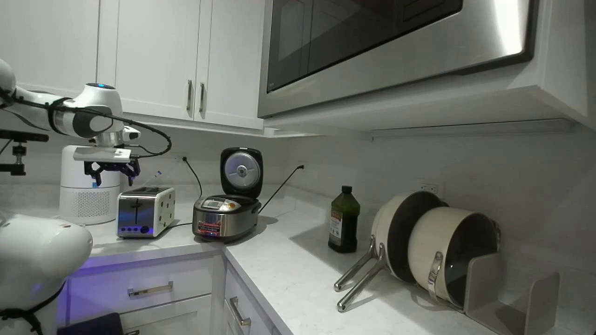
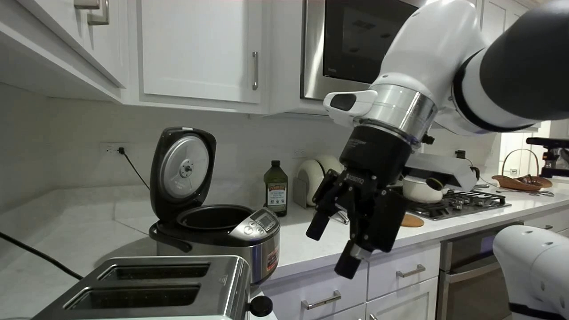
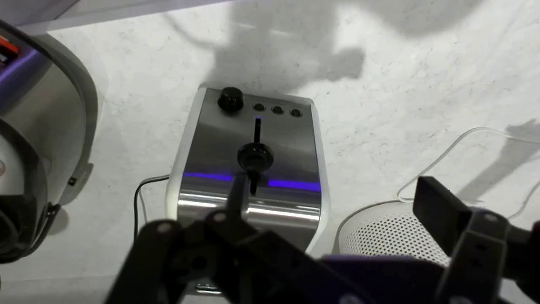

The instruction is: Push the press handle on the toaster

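Note:
The toaster stands upright on the counter, a boxy silver appliance with white sides. Its slotted top shows in an exterior view. The wrist view looks down on its steel front panel. The press handle, a round black knob, sits partway along the narrow slot in that panel. My gripper is open and empty, above and apart from the toaster. It also hangs open in an exterior view. In the wrist view one finger overlaps the panel beside the handle. The other finger is off to the right.
A steel rice cooker with its lid raised stands beside the toaster. A white cylindrical appliance stands on the toaster's other side. A dark bottle and pans are farther along the counter. Cabinets hang above.

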Robot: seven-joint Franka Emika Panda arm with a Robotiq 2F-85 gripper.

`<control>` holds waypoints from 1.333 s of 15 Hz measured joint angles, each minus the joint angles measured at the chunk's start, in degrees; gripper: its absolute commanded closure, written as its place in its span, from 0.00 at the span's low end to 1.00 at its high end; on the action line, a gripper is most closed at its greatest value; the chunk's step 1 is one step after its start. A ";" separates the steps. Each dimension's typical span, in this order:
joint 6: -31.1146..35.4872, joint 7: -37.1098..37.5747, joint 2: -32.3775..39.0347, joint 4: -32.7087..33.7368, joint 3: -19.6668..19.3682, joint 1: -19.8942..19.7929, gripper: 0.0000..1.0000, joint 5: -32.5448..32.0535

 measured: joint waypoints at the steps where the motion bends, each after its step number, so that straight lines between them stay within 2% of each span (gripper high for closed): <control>1: 1.68 0.66 0.89 0.00 0.40 0.38 0.26 -0.12; 6: 10.54 4.76 5.60 0.01 2.45 1.14 0.66 -3.23; 11: 15.68 8.88 9.95 0.52 2.38 0.96 1.00 -8.81; 20: 16.07 9.61 12.94 1.16 0.76 0.14 1.00 -12.95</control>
